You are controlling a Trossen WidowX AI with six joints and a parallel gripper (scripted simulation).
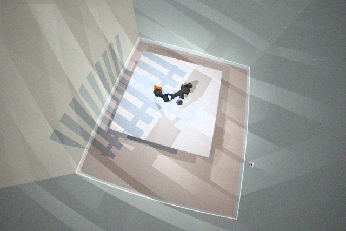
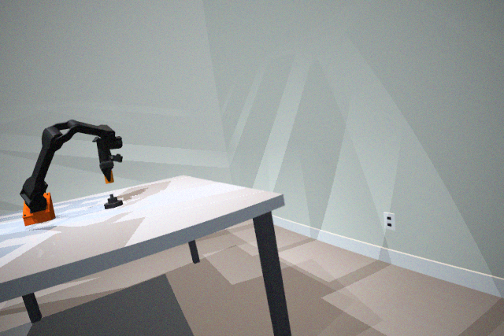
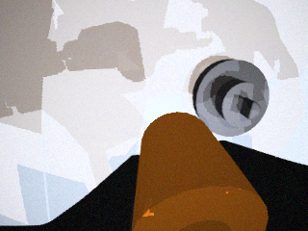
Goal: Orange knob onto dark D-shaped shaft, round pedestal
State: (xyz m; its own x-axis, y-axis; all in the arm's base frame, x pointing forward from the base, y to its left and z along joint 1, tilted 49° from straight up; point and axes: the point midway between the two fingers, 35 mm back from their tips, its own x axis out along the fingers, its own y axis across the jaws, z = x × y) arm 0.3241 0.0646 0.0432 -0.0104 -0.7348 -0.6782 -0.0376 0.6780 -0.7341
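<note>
The black parallel-jaw gripper [image 2: 107, 175] clamps the tapered orange knob [image 3: 192, 195] above the white table [image 2: 195, 206], near the dark round pedestal [image 3: 231, 98].

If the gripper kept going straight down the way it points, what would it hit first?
Probably bare white table top, not the dark round pedestal: the gripper, shut on the orange knob, seems offset from it, though depth is unclear.

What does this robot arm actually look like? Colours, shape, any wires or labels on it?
The arm is matte black, built of slim angular segments joined at chunky joints, standing on a bright orange block base. The gripper tapers to a narrow black wedge. No cables, labels or markings show at this distance.
</note>
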